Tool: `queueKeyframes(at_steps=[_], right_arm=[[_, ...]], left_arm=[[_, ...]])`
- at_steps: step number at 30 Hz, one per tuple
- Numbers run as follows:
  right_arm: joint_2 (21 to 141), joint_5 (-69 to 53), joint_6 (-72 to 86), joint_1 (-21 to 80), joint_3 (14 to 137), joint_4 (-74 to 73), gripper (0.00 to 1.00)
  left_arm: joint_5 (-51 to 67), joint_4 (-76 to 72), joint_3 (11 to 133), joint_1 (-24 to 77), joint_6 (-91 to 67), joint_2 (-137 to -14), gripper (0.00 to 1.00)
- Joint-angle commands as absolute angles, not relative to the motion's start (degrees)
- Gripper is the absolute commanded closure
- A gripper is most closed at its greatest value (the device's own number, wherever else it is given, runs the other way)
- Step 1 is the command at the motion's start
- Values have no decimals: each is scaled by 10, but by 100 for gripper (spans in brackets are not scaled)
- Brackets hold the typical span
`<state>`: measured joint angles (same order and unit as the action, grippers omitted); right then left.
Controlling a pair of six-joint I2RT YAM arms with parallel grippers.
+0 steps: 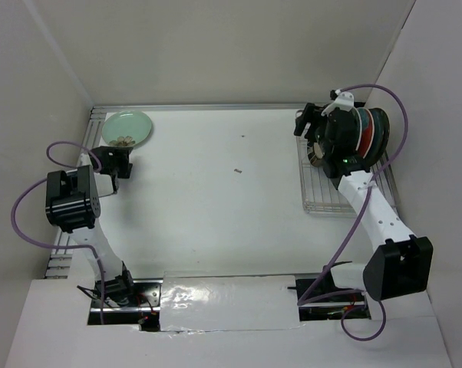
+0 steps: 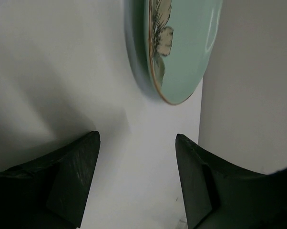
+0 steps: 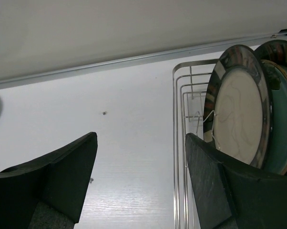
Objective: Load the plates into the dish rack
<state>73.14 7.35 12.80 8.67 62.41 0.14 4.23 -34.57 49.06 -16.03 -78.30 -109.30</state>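
While the left end effector (image 2: pixel 136 140) gapes near a mint plate (image 2: pixel 181 47), the right end effector (image 3: pixel 141 139) gapes beside the dish rack (image 3: pixel 175 157).

I count one mint green plate (image 1: pixel 127 128) lying alone on the counter (image 1: pixel 216 230), and one wire dish rack (image 1: pixel 323 198). Standing in the rack, my right wrist view gives me two plates with dark striped rims (image 3: pixel 239 109) and one teal plate (image 3: pixel 285 119). Overhead I also see at least one red-orange plate (image 1: pixel 364 132). The others are hidden, so I can't total them. Two dark specks (image 1: pixel 237 170) dot the counter.
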Motion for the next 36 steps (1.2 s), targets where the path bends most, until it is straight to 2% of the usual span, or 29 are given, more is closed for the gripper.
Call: queueKeyframes(at_steps=[1,10,13,14,15,17,18,20,25,36], right_arm=[[705,89,127,101,621,37,19],[700,72,109,106,601,21,19],[687,67,109,106,593,27,19],[687,67,109,106,593,21,19],[687,67,109,106,593,21,19],[682,67,109,106,593,14,19],[682,62,109,106,593,9,19],[677,56,116,106,593,9,18],[677,7,121,112,601,-10,18],[708,-137,133,166,616,-54,15]], left_arm=[[-11,-363,525,-158,-812,-1160,23],[-18,-255,685,-148,-832,-1268,28],[-18,-243,703,-148,-846,-1282,38],[-18,-237,703,-148,-851,-1282,43],[-18,-237,703,-148,-851,-1288,55],[-6,-243,703,-148,-856,-1288,69],[-6,-243,695,-148,-861,-1282,86],[7,-250,680,-148,-861,-1273,100],[40,-278,629,-148,-837,-1212,100],[278,-340,533,-109,-679,-1050,100]])
